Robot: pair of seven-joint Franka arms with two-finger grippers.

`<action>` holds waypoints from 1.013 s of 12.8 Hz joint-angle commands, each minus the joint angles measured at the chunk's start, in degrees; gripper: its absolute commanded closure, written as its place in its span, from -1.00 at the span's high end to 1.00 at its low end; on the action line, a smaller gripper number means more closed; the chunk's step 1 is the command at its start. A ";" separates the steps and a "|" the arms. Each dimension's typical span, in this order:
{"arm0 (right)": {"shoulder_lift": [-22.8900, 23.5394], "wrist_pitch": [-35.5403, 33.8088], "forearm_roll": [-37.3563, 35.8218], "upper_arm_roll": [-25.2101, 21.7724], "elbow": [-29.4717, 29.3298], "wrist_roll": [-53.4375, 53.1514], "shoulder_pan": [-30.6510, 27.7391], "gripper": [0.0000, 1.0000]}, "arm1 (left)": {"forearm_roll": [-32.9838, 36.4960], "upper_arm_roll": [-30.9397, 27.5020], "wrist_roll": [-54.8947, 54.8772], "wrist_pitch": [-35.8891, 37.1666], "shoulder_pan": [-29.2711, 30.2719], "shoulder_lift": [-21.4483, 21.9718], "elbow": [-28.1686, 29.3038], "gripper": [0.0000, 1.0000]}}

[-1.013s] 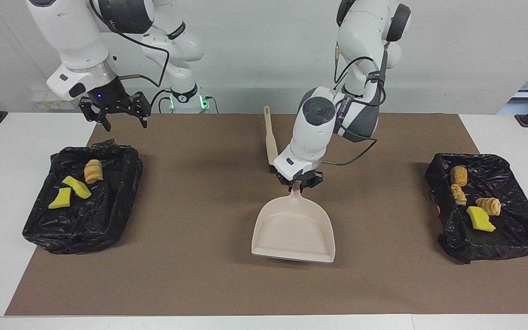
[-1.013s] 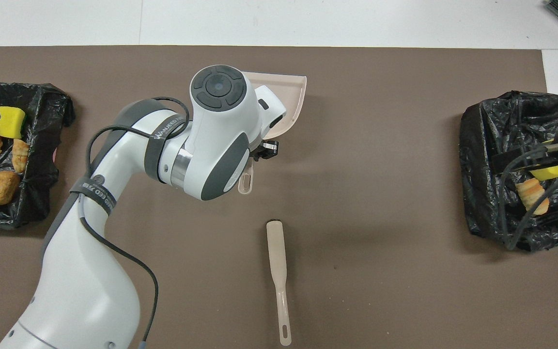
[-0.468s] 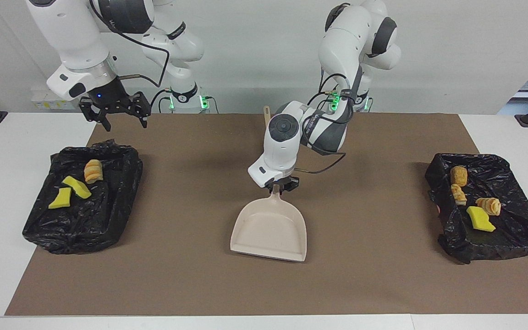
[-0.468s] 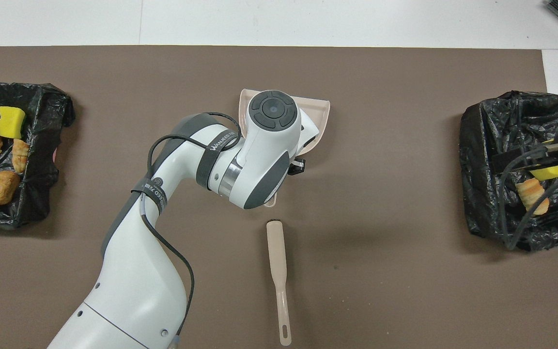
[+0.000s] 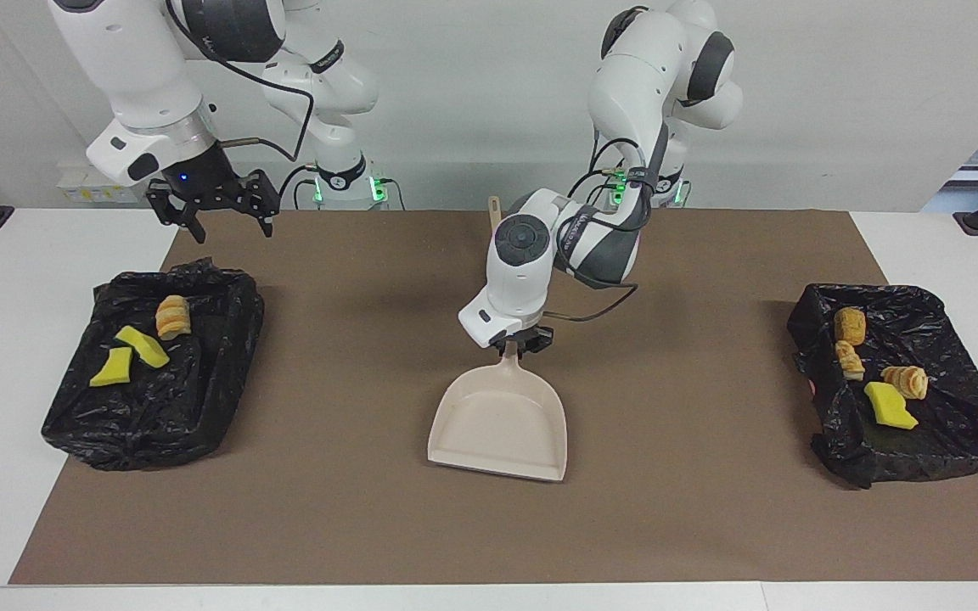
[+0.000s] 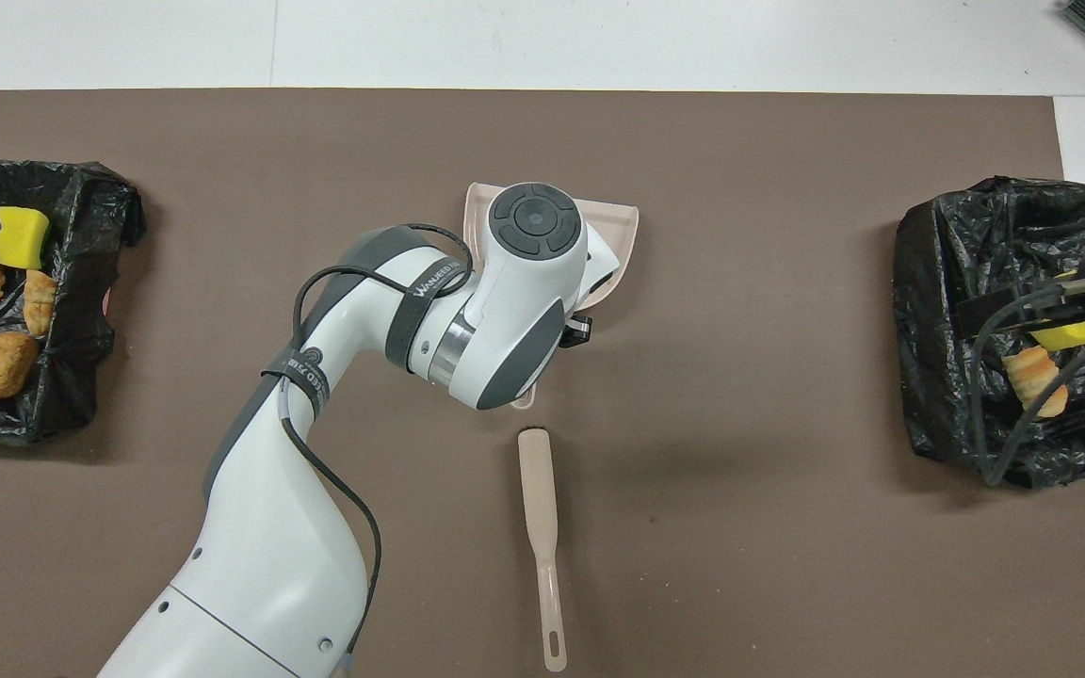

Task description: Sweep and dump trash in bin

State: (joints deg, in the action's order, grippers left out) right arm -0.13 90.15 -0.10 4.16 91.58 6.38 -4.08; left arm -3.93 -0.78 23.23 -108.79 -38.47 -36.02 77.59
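My left gripper (image 5: 523, 344) is clamped on the stiff, light dustpan (image 5: 499, 422) by its handle, my right gripper (image 5: 222, 204) waits wide open, and the trash (image 5: 879, 369) (image 5: 143, 344), probably soft and featherweight, lies in both black-lined bins (image 5: 956, 441) (image 5: 200, 399).

Smooth plastic dustpan (image 5: 499, 424); crinkled glossy bin liners (image 5: 158, 399); matt brown mat (image 5: 370, 509)

The left arm (image 6: 429, 320) covers the beige dustpan (image 6: 613, 250); the brush (image 6: 541, 527) lies nearer the robots.
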 commanded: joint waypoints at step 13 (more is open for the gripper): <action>-0.13 0.64 -0.16 0.33 -0.09 -0.84 -0.31 1.00 | 0.15 -5.90 -10.09 1.99 10.06 20.69 8.88 1.00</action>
State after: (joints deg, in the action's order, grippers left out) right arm -0.13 90.15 -0.10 4.16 91.58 6.38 -4.08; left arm -3.85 -7.09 18.56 -107.58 -30.90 -22.58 80.50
